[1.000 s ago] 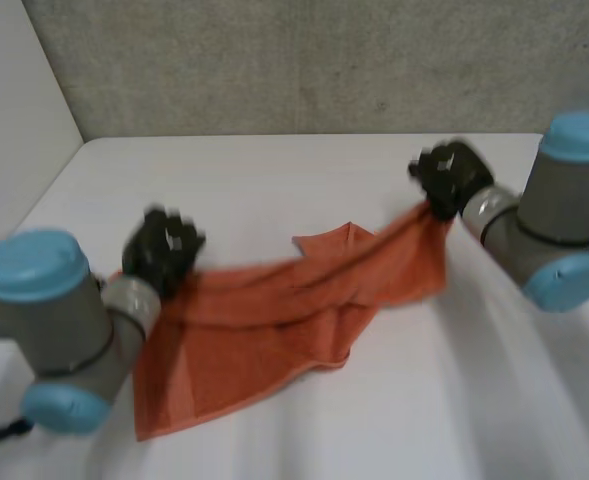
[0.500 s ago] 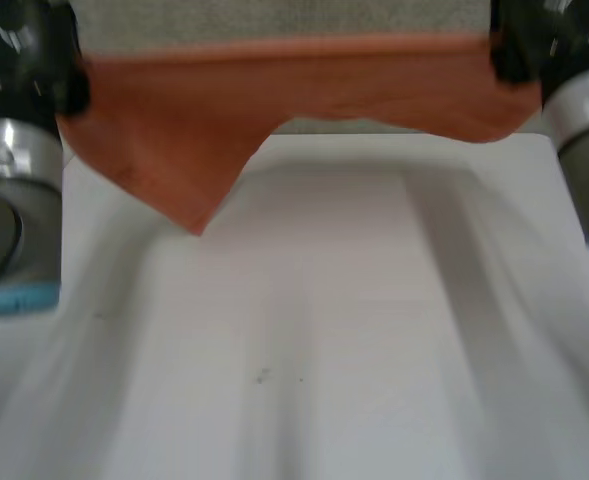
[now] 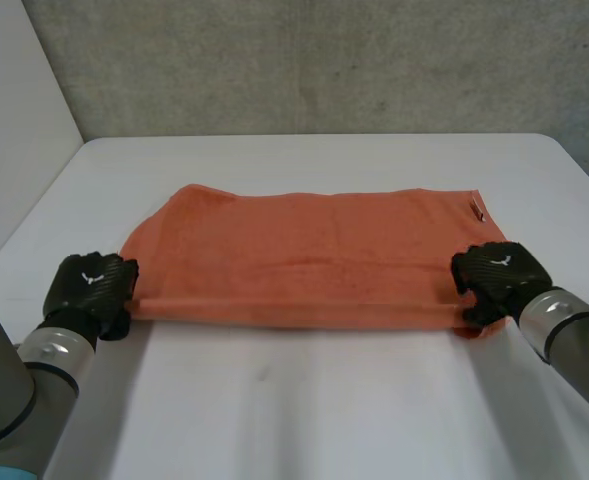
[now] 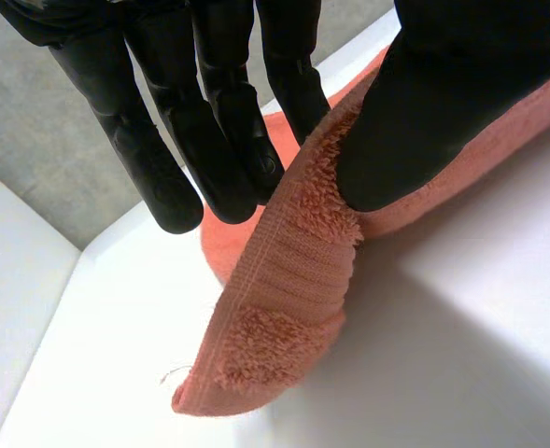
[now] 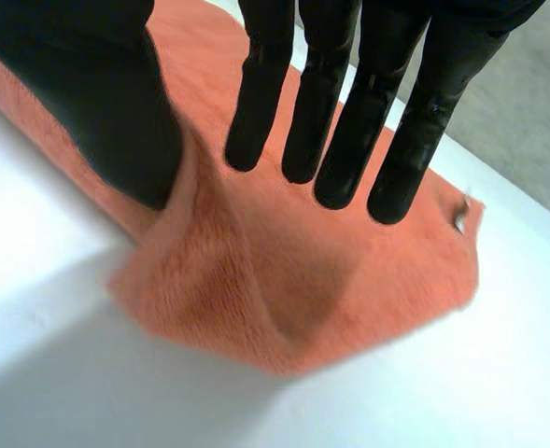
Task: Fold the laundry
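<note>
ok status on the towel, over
Left hand pinching towel at its near left corner. Right hand pinching the near right corner. Towel spread out on table, corners held slightly raised. Nothing in the way.

Place: it looks like a robot lab or test bench.
Table: a plain white table (image 3: 314, 420).
Back: a rough grey wall (image 3: 324, 60) directly behind the table.
Side: a white panel (image 3: 14, 110) along its left edge.
Machines: left arm (image 3: 44, 365) and right arm (image 3: 574, 345), grey.
</note>
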You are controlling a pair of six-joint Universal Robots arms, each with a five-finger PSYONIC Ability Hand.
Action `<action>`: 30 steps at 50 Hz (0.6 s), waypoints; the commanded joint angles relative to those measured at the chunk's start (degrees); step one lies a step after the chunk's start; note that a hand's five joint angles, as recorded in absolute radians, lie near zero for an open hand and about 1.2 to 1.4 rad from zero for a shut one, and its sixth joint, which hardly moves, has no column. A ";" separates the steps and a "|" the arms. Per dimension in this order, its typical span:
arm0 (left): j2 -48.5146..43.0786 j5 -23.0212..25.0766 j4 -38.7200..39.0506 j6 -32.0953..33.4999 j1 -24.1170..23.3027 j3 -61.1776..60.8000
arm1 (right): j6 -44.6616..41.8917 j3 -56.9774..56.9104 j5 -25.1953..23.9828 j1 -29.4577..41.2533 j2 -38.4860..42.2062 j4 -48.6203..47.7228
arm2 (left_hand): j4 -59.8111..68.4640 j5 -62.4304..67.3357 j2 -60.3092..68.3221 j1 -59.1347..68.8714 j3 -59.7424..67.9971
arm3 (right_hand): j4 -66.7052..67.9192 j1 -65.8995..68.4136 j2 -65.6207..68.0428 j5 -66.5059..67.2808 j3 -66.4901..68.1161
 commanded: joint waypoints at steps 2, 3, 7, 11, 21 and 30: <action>0.05 0.08 0.27 0.02 0.77 0.98 | 12.64 2.82 -0.19 -8.59 -0.62 -2.83 | 11.53 14.68 11.43 14.86 11.62 | -3.04 3.70 -3.02 -4.15 -2.94; -0.12 0.08 0.27 0.02 0.77 0.98 | 13.36 3.00 -0.28 -9.05 -0.71 -2.65 | 11.53 14.68 11.43 14.86 11.62 | -2.53 4.21 -2.51 -3.64 -2.43; -0.56 0.08 0.27 -0.16 0.33 1.06 | 16.18 3.35 -1.59 -9.93 -0.44 -1.86 | 11.53 14.68 11.43 14.86 11.62 | 9.04 15.77 9.05 7.93 9.14; -1.53 0.08 0.01 0.10 0.07 1.06 | 16.62 3.88 -6.51 -10.46 -0.09 -0.46 | 11.53 14.68 11.43 14.86 11.62 | 30.72 37.46 30.74 29.61 30.82; -2.41 0.16 -2.45 0.19 0.95 1.33 | 16.71 3.35 -13.37 -11.25 0.87 2.88 | -25.94 -22.79 -26.04 -22.61 -25.85 | 30.72 37.46 30.74 29.61 30.82; -2.32 2.26 -4.56 0.37 4.19 2.12 | 15.83 4.05 -13.46 -11.16 -1.41 2.45 | -35.35 -32.20 -35.45 -32.02 -35.26 | 30.72 37.46 30.74 29.61 30.82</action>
